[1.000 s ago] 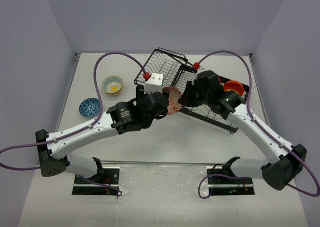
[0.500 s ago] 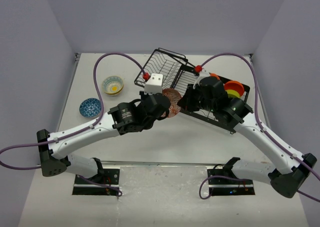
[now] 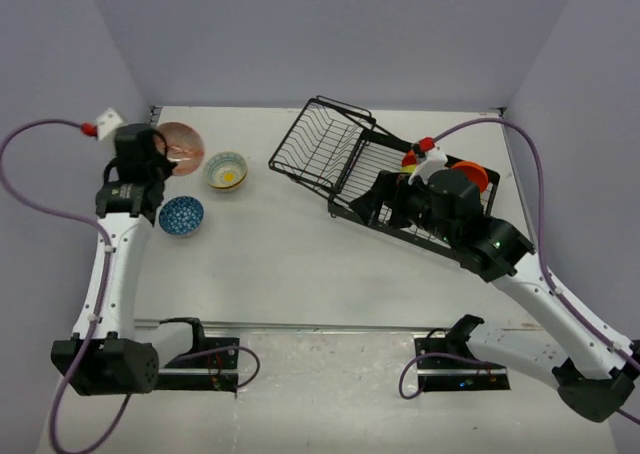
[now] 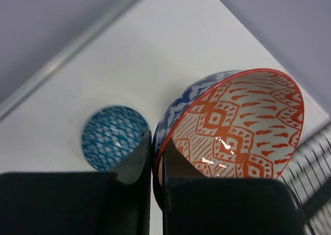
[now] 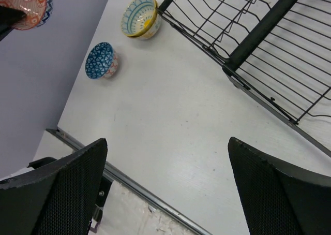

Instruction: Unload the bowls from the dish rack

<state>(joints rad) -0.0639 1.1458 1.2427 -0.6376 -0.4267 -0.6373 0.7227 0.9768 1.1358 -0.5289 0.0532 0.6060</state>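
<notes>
My left gripper [image 4: 151, 142] is shut on the rim of a brownish pink bowl [image 4: 232, 126], red-patterned inside and blue outside. It holds the bowl [image 3: 180, 146] tilted over the table's far left corner. Near it on the table sit a blue patterned bowl [image 3: 181, 215] and a white floral bowl with a yellow centre [image 3: 226, 170]. The black wire dish rack [image 3: 325, 144] stands at the far middle. An orange bowl [image 3: 470, 175] shows in its right section, partly hidden behind my right arm. My right gripper [image 5: 167, 140] is open and empty, beside the rack's near edge [image 5: 269, 48].
Purple cables loop over both arms. A metal rail [image 3: 320, 327] runs along the table's near edge. Grey walls close in on the left, right and back.
My left arm swung from the rack to the far left corner with the brownish pink bowl in its grip. My right gripper opened and rose a little over the rack.
</notes>
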